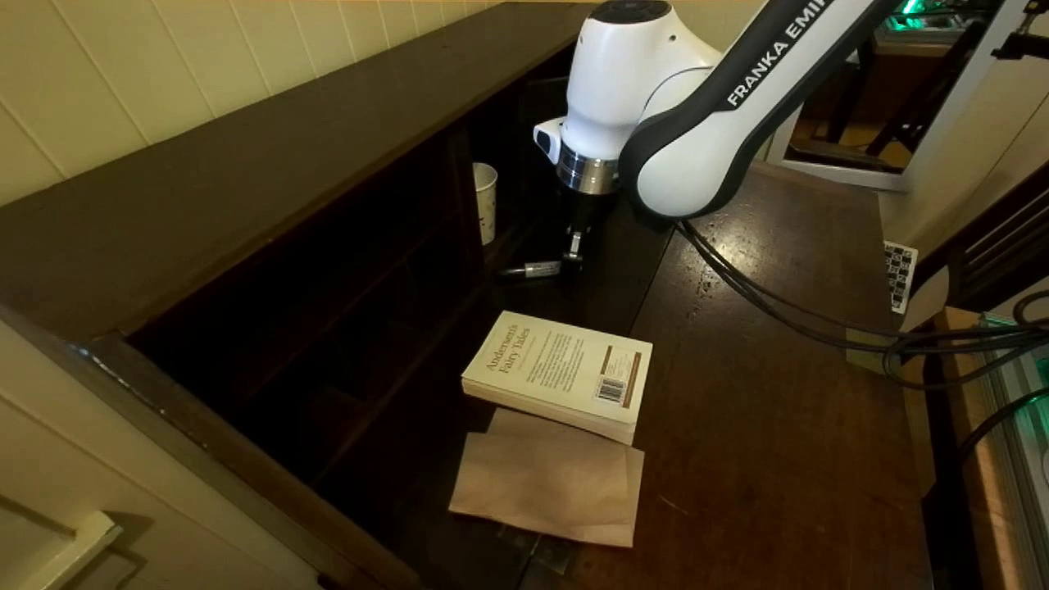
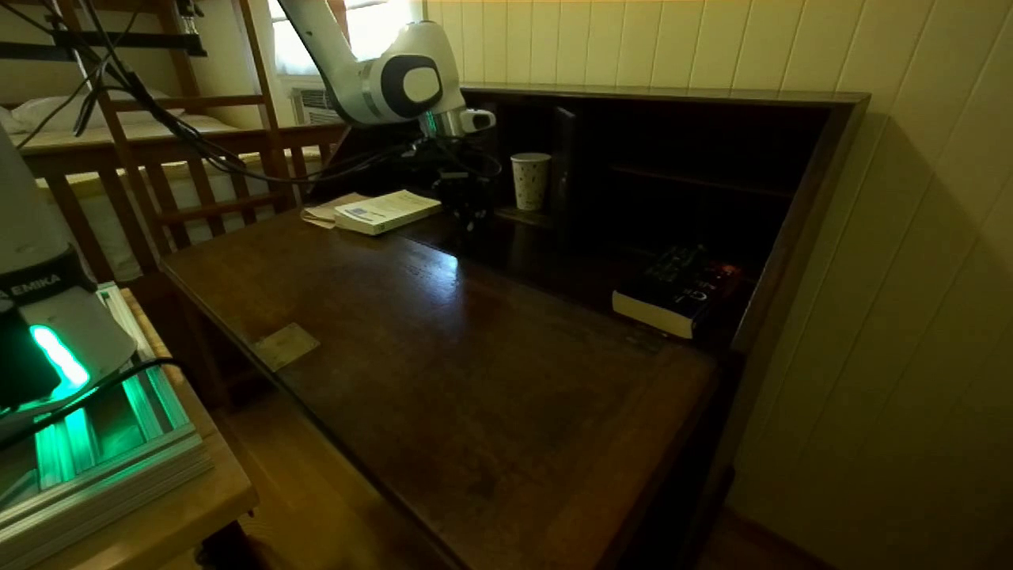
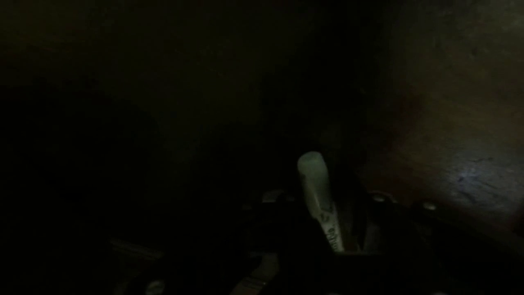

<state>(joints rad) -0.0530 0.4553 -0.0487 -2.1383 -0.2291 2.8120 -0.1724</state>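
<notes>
In an exterior view the marker [image 1: 539, 270] is at nine o'clock from the pincer [image 1: 572, 259], partly between its jaws; whether they stand apart or grip it, I cannot tell in the dimness. The marker should be light, rigid and slick, prone to rolling, best taken mid-barrel. At the pincer's ten o'clock a paper cup [image 1: 486, 205] stands upright, its contents not visible.

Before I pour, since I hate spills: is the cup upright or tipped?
Upright: in both exterior views, the cup stands mouth up, narrower end down.
</notes>
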